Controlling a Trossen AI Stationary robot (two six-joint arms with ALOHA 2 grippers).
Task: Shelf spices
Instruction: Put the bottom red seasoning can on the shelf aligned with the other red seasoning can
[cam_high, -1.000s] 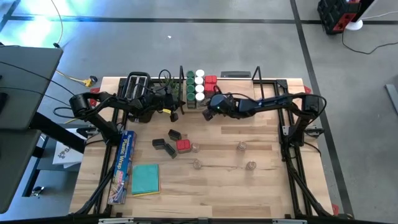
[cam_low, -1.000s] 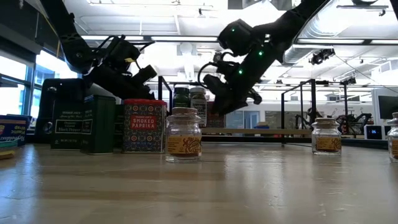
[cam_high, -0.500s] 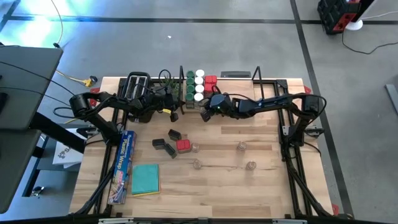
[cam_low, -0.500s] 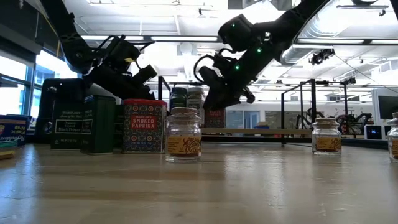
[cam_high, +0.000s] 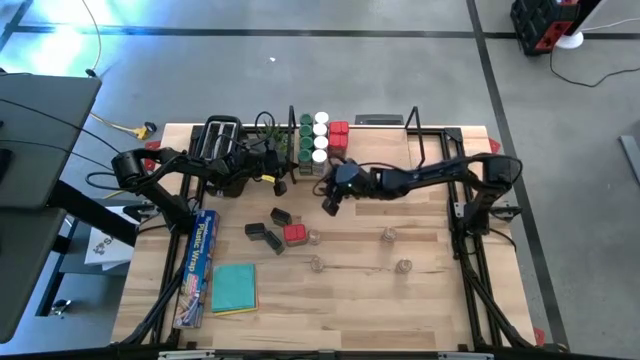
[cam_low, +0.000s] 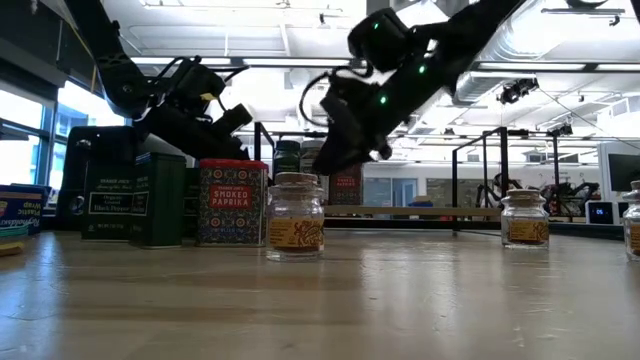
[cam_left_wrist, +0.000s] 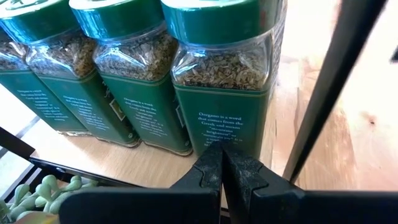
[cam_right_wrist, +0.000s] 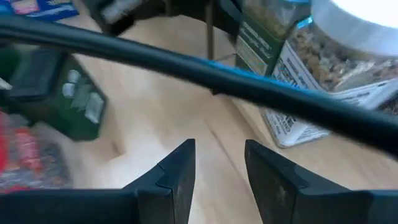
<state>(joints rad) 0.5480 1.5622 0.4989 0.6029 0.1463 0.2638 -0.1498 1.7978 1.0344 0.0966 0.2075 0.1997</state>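
Note:
The shelf stands along the table's far edge. At its left end are green-lidded jars, white-lidded jars and red tins. More spices stand on the table: dark tins, a red paprika tin and several tiny clear jars. My left gripper is shut just in front of the nearest green-lidded jar. My right gripper hangs open over the table between the shelf and the loose tins, with nothing between its fingers. My left gripper's shut fingertips stand right against the lower label of the nearest green-lidded jar, coming slanting down from the table's left. I cannot tell whether they touch it. The jar stands upright on the shelf plank.
A black toaster sits at the far left behind my left arm. A blue foil box and a flat teal pad lie near the left front. My right arm's loose black cable crosses close before my right gripper.
My right gripper has drawn back from the shelf's jars toward the table's near edge and a little to the left. It rolled its wrist and tipped further down on the way. It has stayed open and has nothing between its fingers.

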